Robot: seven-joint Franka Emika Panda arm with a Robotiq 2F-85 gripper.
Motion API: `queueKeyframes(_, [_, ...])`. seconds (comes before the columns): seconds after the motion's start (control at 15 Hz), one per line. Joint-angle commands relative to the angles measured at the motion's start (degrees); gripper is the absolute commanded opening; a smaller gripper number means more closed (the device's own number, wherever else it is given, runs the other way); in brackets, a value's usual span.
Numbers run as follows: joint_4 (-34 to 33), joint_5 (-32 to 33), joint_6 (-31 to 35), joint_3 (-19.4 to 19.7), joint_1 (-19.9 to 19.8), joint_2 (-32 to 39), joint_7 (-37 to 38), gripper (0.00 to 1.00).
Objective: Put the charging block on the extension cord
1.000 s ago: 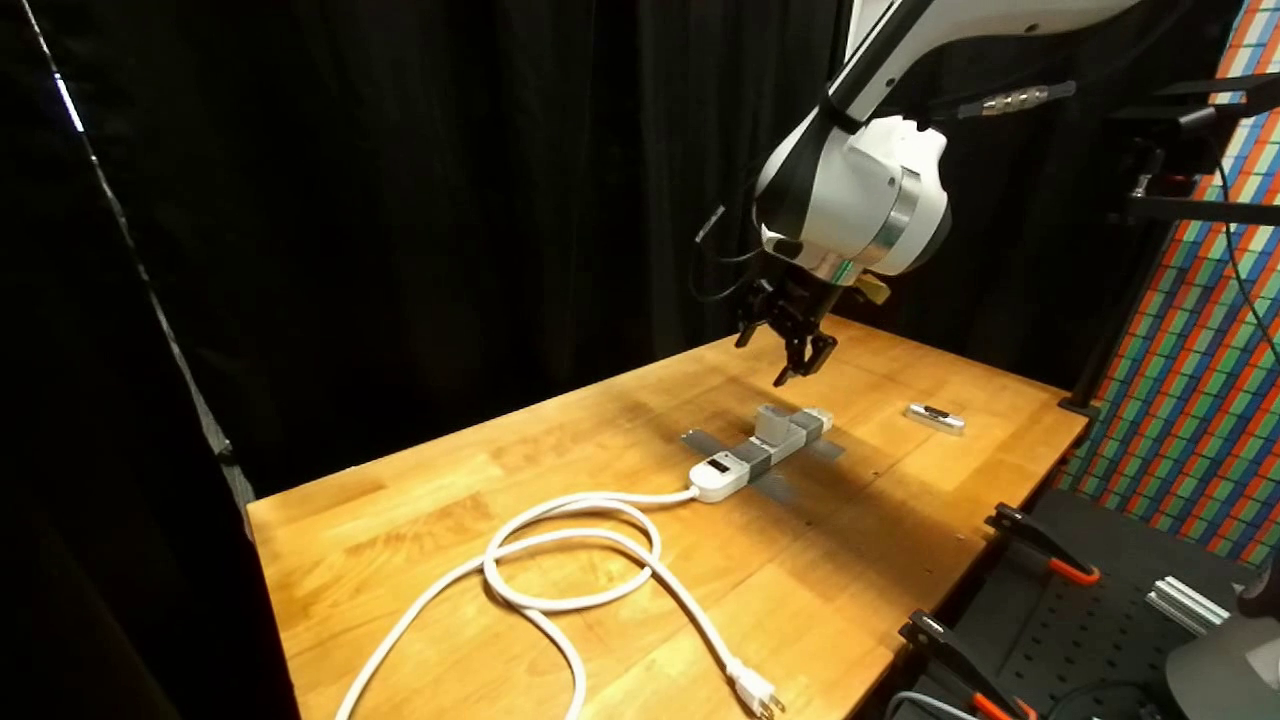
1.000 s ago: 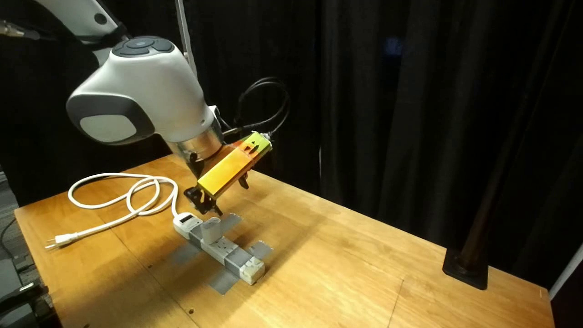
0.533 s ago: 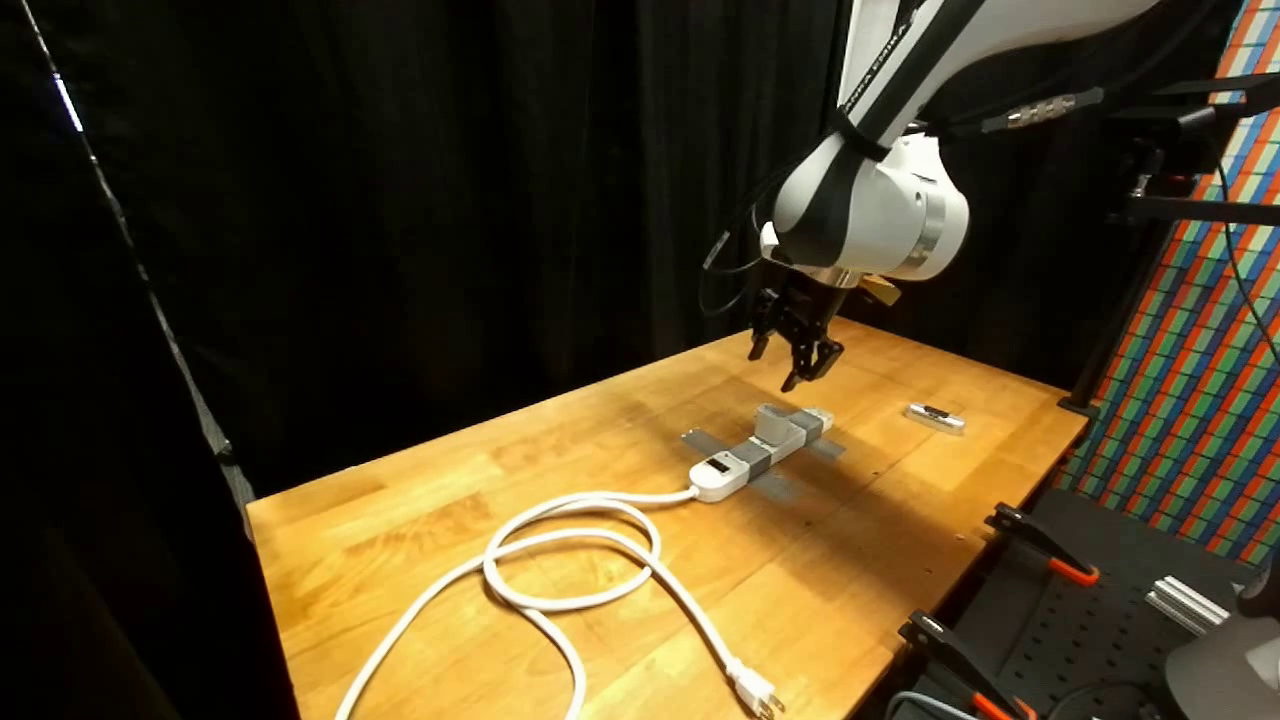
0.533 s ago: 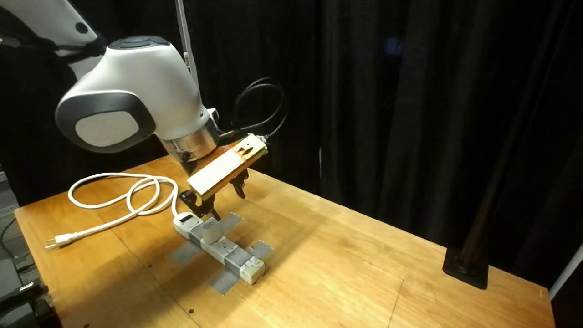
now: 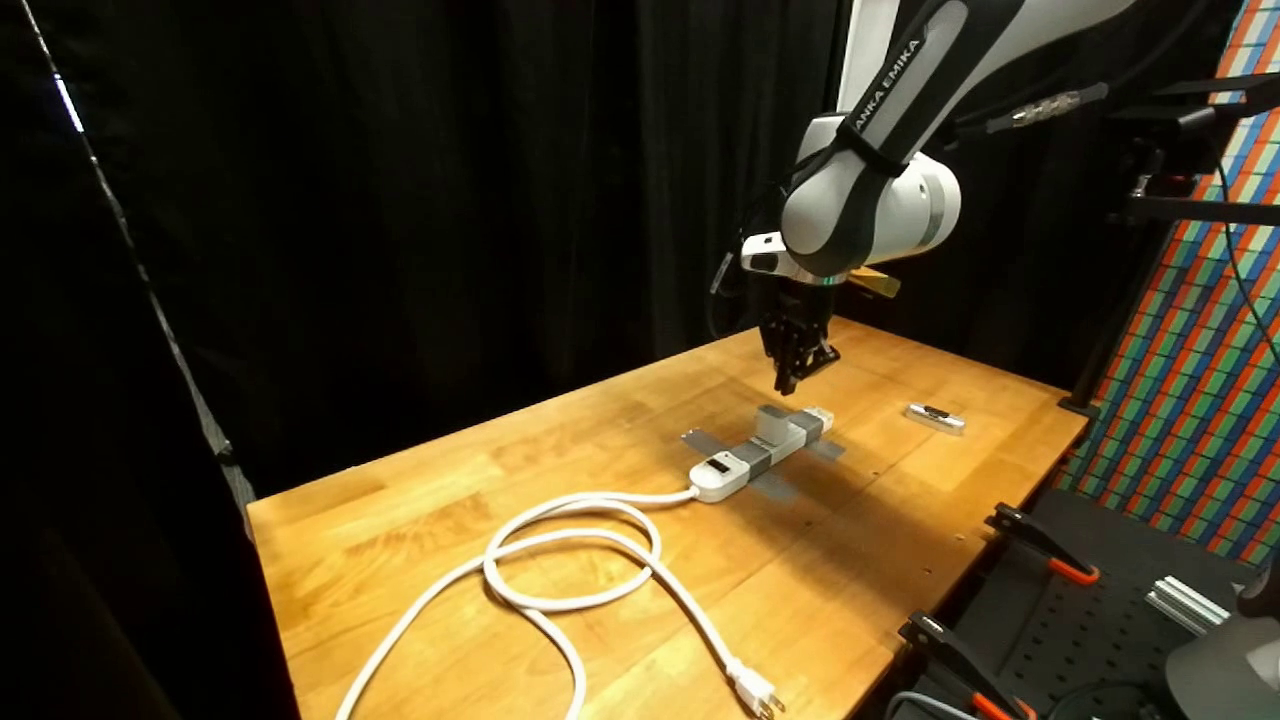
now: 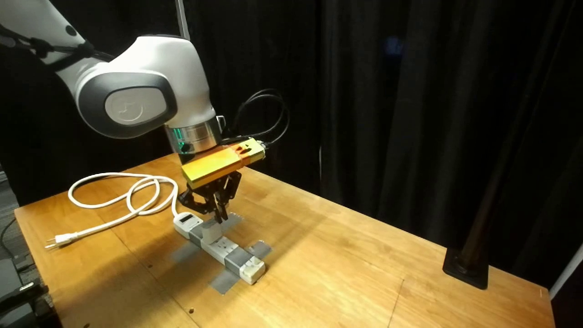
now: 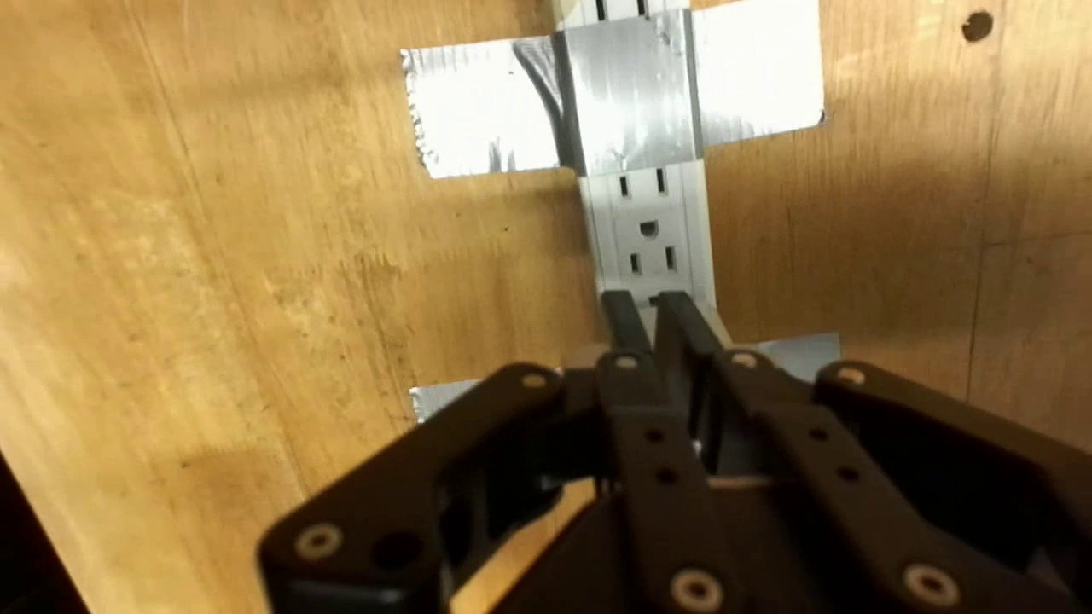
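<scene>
One pale block (image 5: 772, 425) stands on the extension cord (image 5: 716, 485) in an exterior view; claw (image 5: 786, 387) closed, tips together, above the block and apart from it. In an exterior view, grey tape (image 6: 238, 258) lies on either side of the block; claw near the block's top. Wrist view: fingers (image 7: 627, 324) over the sockets (image 7: 653, 205), nearly meeting; block not clearly made out.

The black, jointed fingers (image 7: 689, 328) stand close together, with a narrow gap between the tips. Beyond the tips, and partly hidden behind them, extends a long, narrow, dark-slotted white socket strip (image 7: 636, 213). Farther beyond, a band of shiny silver tape (image 7: 631, 94) crosses the strip onto the brown wooden desk (image 7: 299, 256). Silver tape ends (image 7: 806, 354) show on both sides of the fingers. A dark, round hole (image 7: 977, 26) lies beyond, far right.
</scene>
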State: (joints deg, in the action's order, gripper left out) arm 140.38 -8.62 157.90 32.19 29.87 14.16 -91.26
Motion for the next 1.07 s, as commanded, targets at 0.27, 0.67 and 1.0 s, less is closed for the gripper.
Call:
queueKeyframes(0.27, [-6.5, 11.3, -18.1, -22.9, -22.3, -5.0, 10.9, 0.16])
queueKeyframes(0.67, [-7.9, 3.0, -19.7, -31.1, -31.7, -2.6, 1.2, 0.12])
queueKeyframes(1.0, [-7.8, -1.6, -17.9, -33.6, -35.1, -0.8, -6.7, 0.13])
